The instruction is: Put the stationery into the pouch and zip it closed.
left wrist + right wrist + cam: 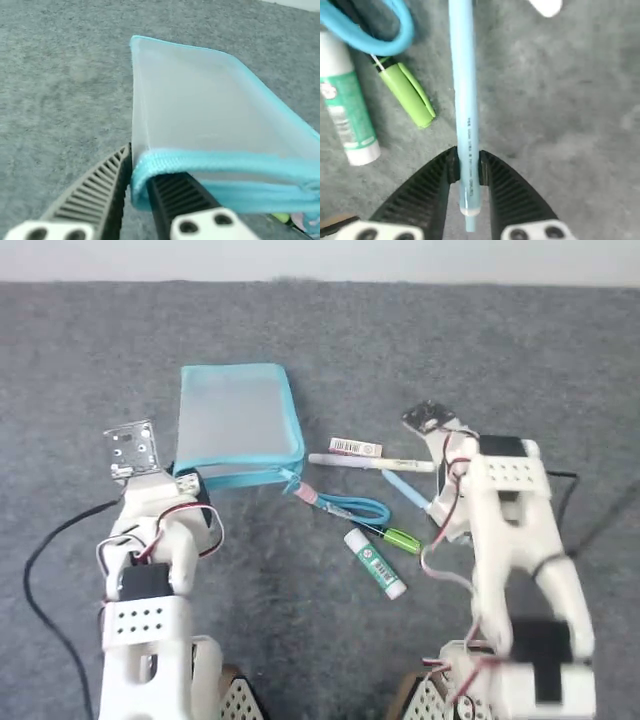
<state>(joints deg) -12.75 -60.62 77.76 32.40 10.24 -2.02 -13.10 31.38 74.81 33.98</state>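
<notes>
High view: grey carpet (450, 350), pale wall (320, 258) behind; left pincer (139, 170) pinches a corner of the pouch (200, 110), which stretches ahead of it; right pincer (468, 160) clamps the blue pen (462, 75) between its tips.

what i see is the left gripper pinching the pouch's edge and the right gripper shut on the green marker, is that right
Not quite. The right gripper is shut on the light blue pen, not the green marker, which lies free beside it, as the right wrist view shows. The left gripper does pinch the edge of the pouch.
</notes>
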